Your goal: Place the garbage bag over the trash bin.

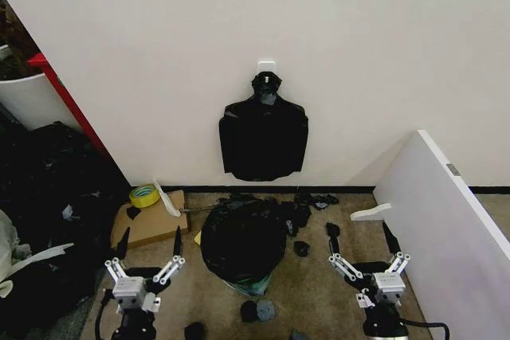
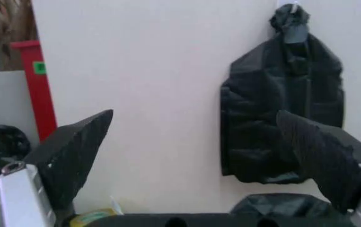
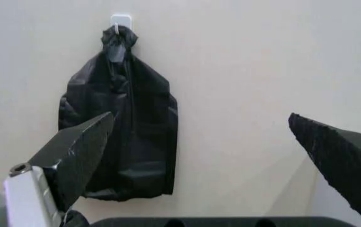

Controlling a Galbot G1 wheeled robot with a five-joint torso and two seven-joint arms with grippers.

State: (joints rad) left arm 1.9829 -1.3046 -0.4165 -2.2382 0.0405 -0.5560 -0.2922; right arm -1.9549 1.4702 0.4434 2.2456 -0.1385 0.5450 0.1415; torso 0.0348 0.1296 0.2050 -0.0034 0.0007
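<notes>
The garbage bag [image 1: 243, 240] is draped over the trash bin [image 1: 249, 285] on the floor at the middle. The left pincer [image 1: 150, 248] hangs at nine o'clock, the right pincer [image 1: 361, 242] at three, both spread wide and empty.

One garbage bag [image 1: 243, 240] draped over one trash bin [image 1: 249, 284], one bundle of black bags [image 1: 264, 139] hanging on the far wall, one yellow tape roll [image 1: 143, 195], one cardboard box [image 1: 151, 224], two pincers: left [image 1: 150, 244], right [image 1: 360, 246]
</notes>
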